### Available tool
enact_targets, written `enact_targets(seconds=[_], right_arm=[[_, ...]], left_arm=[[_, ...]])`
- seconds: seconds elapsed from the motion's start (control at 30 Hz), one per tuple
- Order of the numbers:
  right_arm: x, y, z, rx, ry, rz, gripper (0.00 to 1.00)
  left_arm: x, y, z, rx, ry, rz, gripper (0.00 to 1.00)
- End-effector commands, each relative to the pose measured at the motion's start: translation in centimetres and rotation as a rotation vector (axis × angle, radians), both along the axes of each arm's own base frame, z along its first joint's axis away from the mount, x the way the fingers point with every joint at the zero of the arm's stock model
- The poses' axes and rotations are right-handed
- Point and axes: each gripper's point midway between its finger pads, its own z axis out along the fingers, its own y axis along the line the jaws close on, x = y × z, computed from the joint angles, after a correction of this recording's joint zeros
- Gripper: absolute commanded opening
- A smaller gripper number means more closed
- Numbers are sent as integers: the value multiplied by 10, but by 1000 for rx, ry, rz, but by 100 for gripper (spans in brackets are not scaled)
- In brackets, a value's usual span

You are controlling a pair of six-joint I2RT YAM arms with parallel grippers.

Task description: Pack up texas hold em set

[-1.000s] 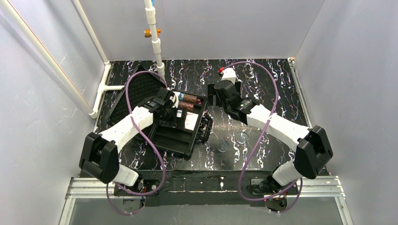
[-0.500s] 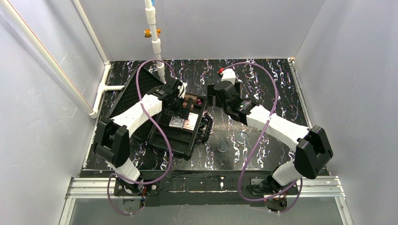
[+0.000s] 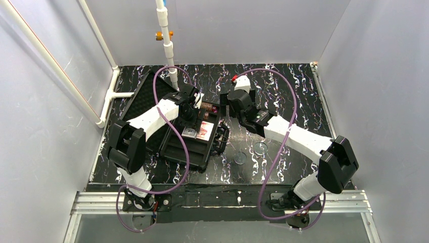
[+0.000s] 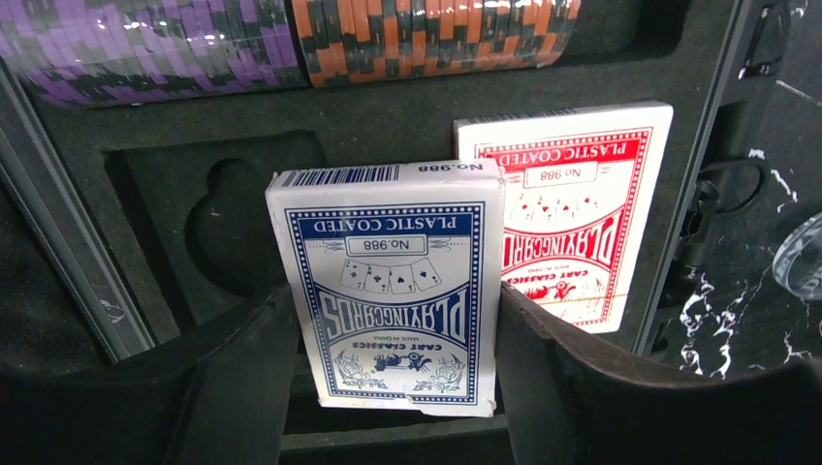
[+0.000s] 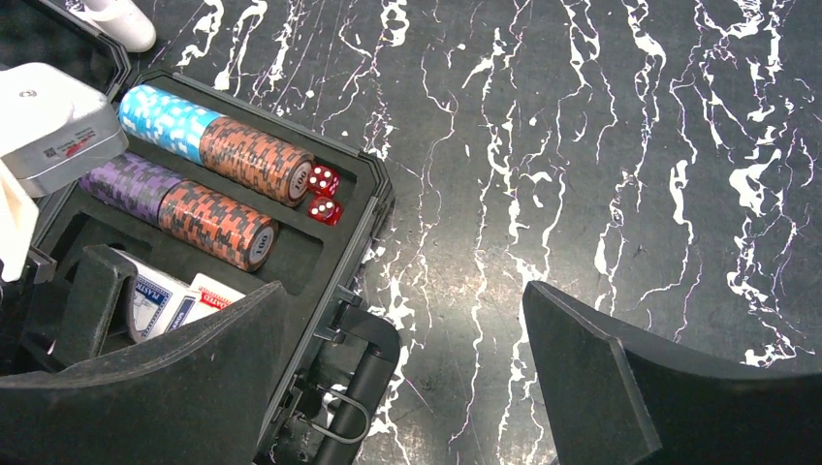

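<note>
The black case point(image 3: 188, 158) of the texas hold em set lies open left of centre, its foam lid point(image 3: 146, 96) laid back to the left. Purple chips point(image 4: 145, 44) and orange-brown chips point(image 4: 436, 34) lie in the tray's second row, with teal chips point(image 5: 160, 116) and two red dice point(image 5: 323, 194) behind them. A red deck point(image 4: 572, 203) lies in its slot. My left gripper point(image 4: 397, 387) is shut on the blue deck point(image 4: 388, 291), a finger against each long side, beside an empty slot point(image 4: 218, 223). My right gripper point(image 5: 417, 387) is open over bare table by the case handle point(image 5: 373, 378).
Two clear round discs point(image 3: 240, 158) point(image 3: 260, 148) lie on the marbled table right of the case. A white pipe point(image 3: 167, 45) stands at the back behind the lid. Grey walls close in the table on three sides.
My left arm has reached further into the tray, and its jaws have closed from wide open onto the blue deck. The right arm has shifted slightly toward the case.
</note>
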Motion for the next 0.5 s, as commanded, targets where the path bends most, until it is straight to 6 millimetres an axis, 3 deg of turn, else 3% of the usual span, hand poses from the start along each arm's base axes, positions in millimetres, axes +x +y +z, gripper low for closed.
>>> enact_targets(seconds=[0.0,0.13,0.27,0.47], right_arm=[[2,-1,22,35,-71,-13,98],[1,-1,21,36,-72,-12,98],[1,0,21,33,-74,-11,98],[-1,2,22,32,-80,-7,98]], left_arm=[[-3,-2,7,-23,22,-13,51],[-4,-2,9,-20,28,-12,27],[-2,4,21,5,5,-14,26],[11,32,34,158,-58,-3,26]])
